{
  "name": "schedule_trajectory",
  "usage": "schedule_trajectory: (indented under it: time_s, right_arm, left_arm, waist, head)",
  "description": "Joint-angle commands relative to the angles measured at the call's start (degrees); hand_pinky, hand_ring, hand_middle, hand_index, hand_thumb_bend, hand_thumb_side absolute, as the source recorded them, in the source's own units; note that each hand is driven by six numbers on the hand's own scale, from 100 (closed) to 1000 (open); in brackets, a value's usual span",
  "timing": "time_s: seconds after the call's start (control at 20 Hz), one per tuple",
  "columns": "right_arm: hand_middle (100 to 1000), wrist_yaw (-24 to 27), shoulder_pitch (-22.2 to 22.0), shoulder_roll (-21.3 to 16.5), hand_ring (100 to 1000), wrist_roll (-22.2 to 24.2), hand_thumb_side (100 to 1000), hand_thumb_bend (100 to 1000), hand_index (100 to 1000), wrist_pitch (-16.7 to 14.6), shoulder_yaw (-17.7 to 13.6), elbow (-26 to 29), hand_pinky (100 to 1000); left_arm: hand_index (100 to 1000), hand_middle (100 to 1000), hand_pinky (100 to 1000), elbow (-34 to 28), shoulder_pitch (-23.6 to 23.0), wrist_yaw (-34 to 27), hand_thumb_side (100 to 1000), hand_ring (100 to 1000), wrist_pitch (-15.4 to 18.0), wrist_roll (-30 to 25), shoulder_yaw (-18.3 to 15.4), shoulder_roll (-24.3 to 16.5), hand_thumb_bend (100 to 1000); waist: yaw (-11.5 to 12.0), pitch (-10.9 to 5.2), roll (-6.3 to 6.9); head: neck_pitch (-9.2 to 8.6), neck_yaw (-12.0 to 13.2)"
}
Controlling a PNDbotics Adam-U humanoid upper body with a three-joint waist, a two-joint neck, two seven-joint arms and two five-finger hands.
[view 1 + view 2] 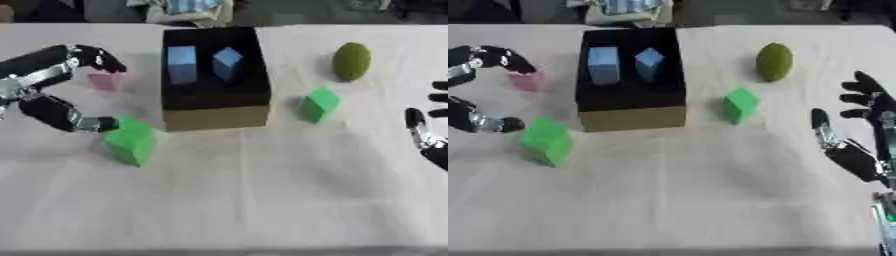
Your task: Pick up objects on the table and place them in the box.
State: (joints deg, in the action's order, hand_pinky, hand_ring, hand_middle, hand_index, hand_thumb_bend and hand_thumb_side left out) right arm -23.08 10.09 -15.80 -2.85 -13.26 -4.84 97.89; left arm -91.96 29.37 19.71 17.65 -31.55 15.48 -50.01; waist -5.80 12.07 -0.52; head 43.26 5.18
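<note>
Two blue blocks (203,65) are seen inside the open black box (214,95) — green cubes (131,140), a pink block (105,81) and an olive ball (351,61) lie around it.

Left hand (52,95): black segmented fingers and thumb with silver metal at the joints; a silver-grey band runs along the back of the fingers, and the thumb carries a pale metallic link before its black tip. It shows at the left edge.

Right hand (859,145): black slender fingers with rounded tips, silver jointed links along the thumb, black palm. Silver-grey forearm (885,220) hardware below it at the right edge.
</note>
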Motion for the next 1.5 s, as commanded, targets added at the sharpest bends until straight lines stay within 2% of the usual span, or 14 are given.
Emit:
schedule_trajectory:
  time_s: [0.05, 0.3, 0.7, 1.5]
  right_arm:
    - [805, 0.2, 0.4, -1.5, 779, 0.2, 483, 313, 962, -0.1, 0.0, 0.7, 650]
    - [805, 0.4, 0.3, -1.6, 779, 0.3, 484, 311, 962, -0.1, 0.1, 0.6, 650]
    - [806, 0.5, 0.3, -1.7, 778, 0.2, 484, 311, 962, -0.1, 0.1, 0.5, 650]
    - [806, 0.6, 0.4, -1.5, 778, 0.3, 486, 307, 962, 0.0, 0.1, 0.4, 649]
  left_arm:
    - [876, 798, 837, 2.0, 2.3, 2.0, 452, 822, 2.2, -3.6, 2.4, -2.0, 562]
    - [879, 808, 838, 5.2, 4.8, 4.7, 417, 827, 5.4, -8.3, 6.1, -0.9, 545]
    - [877, 805, 838, 9.3, 6.1, 6.2, 397, 824, 7.6, -12.0, 7.6, 0.6, 525]
    - [869, 773, 825, 13.7, 6.7, 8.9, 393, 797, 7.4, -10.6, 7.3, 4.1, 517]
  waist:
    - [-0.2, -1.83, 0.93]
    - [-0.3, -2.1, 1.23]
    - [-0.5, -2.19, 1.23]
    - [-0.5, -2.17, 0.98]
  head:
    - [0.21, 0.1]
    - [0.54, 0.0]
    - [0.75, -0.1]
    - [0.64, -0.2]
